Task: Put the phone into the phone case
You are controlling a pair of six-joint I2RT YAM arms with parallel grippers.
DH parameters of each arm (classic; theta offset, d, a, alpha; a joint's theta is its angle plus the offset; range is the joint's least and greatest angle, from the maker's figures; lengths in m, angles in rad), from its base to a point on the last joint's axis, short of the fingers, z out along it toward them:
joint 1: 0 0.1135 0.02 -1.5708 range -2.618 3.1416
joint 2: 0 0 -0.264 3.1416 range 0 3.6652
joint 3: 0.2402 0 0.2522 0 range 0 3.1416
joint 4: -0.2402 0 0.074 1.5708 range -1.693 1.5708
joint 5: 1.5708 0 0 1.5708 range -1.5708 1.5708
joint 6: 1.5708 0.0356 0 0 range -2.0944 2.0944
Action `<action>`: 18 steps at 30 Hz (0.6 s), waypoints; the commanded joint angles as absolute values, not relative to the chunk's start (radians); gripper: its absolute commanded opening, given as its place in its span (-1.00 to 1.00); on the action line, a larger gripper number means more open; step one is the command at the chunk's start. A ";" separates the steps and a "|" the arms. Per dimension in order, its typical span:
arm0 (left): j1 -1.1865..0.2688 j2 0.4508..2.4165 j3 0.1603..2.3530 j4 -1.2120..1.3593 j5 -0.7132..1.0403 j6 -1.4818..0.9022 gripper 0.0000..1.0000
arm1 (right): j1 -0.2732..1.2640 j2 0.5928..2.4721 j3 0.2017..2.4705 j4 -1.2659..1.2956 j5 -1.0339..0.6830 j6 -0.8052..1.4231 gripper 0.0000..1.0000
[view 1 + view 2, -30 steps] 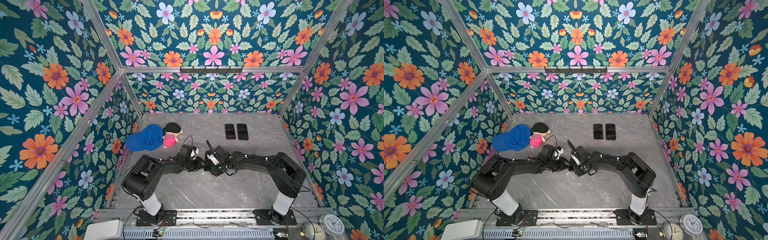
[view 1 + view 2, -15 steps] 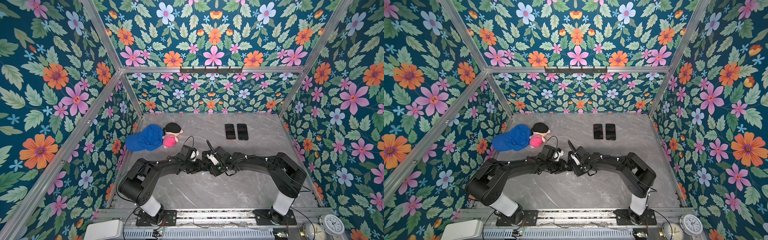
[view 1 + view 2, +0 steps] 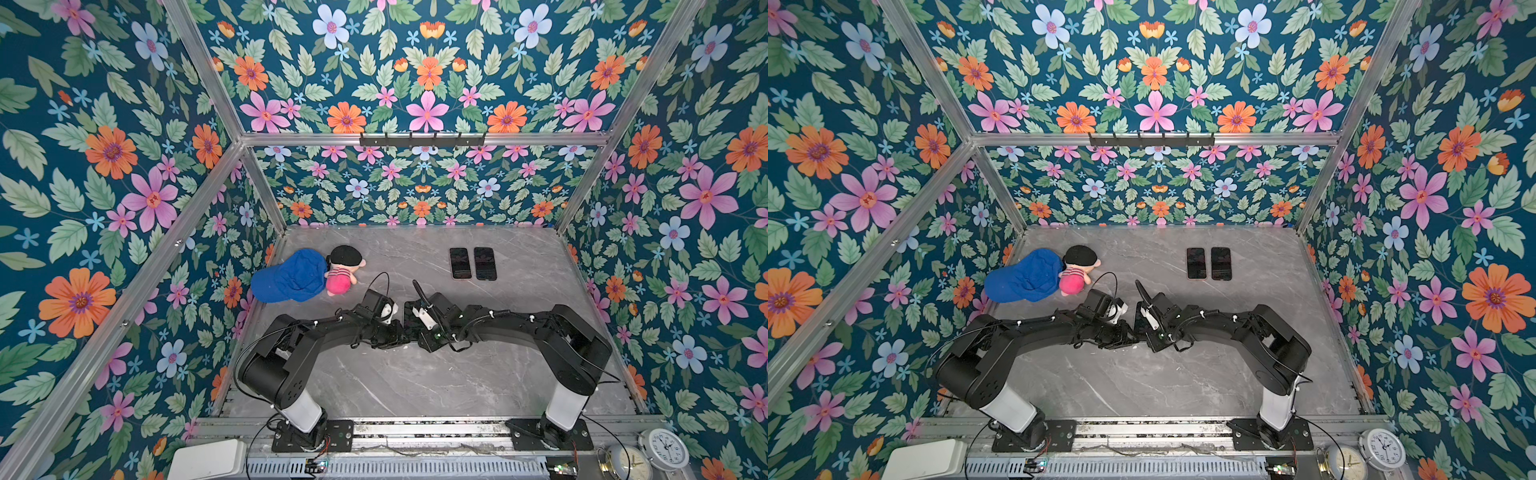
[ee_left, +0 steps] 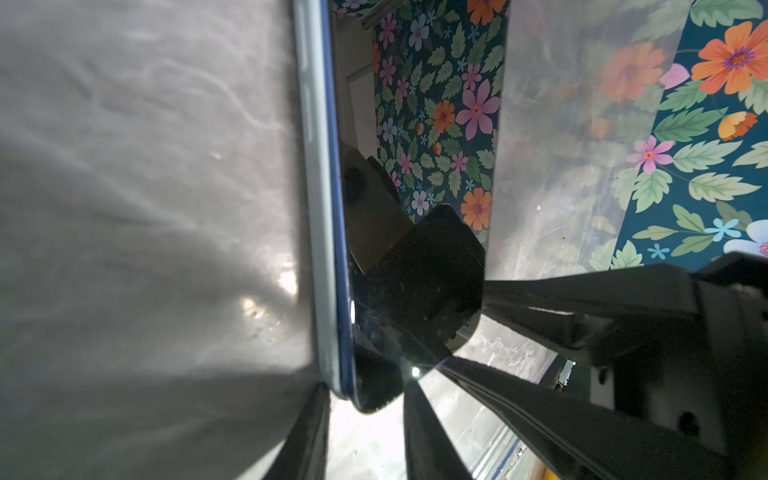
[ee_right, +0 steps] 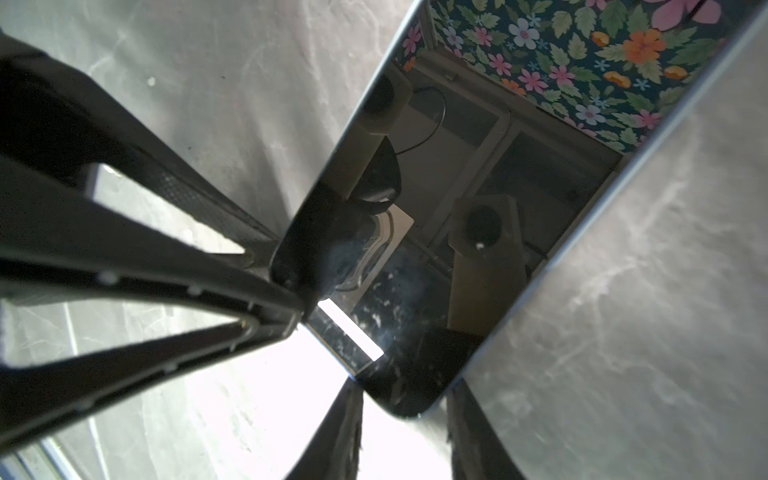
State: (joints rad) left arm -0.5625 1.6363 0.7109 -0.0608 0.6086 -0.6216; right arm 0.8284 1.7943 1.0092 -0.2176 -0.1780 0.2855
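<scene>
seating the phone point(image 5: 478, 208) in its pale phone case point(image 4: 314, 208), mid counter point(image 3: 415, 382), seems the step in hand. right claw point(image 5: 406, 390) grips the phone's end; left claw point(image 4: 365, 392) straddles a corner, and i cannot tell whether it grips. next calls for even pressure on any unseated corners.

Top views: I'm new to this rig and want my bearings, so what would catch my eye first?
The loud floral walls dominate. At mid-table the left arm and right arm meet around a phone. Farther back lie a blue cap with a doll at the left, and two dark slabs side by side at the right.
</scene>
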 commanded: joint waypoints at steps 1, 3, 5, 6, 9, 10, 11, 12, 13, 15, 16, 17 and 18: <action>-0.562 1.662 0.711 -0.117 0.554 -0.581 -0.44 | 0.831 1.799 1.004 -0.221 -0.192 0.285 -0.33; -0.560 1.673 0.712 -0.115 0.551 -0.576 -0.53 | 0.831 1.796 1.001 -0.220 -0.190 0.285 -0.33; -0.557 1.681 0.711 -0.112 0.549 -0.574 -0.59 | 0.831 1.798 1.001 -0.221 -0.192 0.285 -0.33; -0.556 1.685 0.710 -0.110 0.549 -0.572 -0.61 | 0.831 1.798 1.001 -0.221 -0.191 0.285 -0.33; -0.552 1.696 0.707 -0.104 0.547 -0.569 -0.68 | 0.830 1.800 1.003 -0.219 -0.193 0.285 -0.33; -0.551 1.698 0.705 -0.100 0.547 -0.569 -0.70 | 0.831 1.799 1.003 -0.219 -0.194 0.285 -0.33; -0.548 1.703 0.705 -0.098 0.549 -0.568 -0.72 | 0.831 1.802 1.003 -0.219 -0.195 0.284 -0.33; -0.547 1.707 0.704 -0.097 0.549 -0.566 -0.73 | 0.831 1.803 1.003 -0.217 -0.196 0.285 -0.33; -0.546 1.710 0.705 -0.095 0.551 -0.566 -0.74 | 0.831 1.802 1.004 -0.219 -0.197 0.285 -0.34; -0.545 1.712 0.704 -0.094 0.553 -0.566 -0.75 | 0.831 1.800 1.004 -0.221 -0.196 0.285 -0.34; -0.545 1.710 0.703 -0.094 0.553 -0.565 -0.75 | 0.831 1.799 1.003 -0.222 -0.195 0.285 -0.33; -0.544 1.704 0.702 -0.092 0.557 -0.569 -0.75 | 0.831 1.796 1.001 -0.225 -0.193 0.285 -0.33; -0.545 1.694 0.696 -0.092 0.558 -0.573 -0.75 | 0.831 1.791 0.999 -0.227 -0.190 0.285 -0.33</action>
State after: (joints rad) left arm -0.5457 1.6947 0.7094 -0.0216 0.6937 -0.5854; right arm 0.8291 1.7950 1.0046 -0.1997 -0.1875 0.2855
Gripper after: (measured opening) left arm 0.124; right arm 0.332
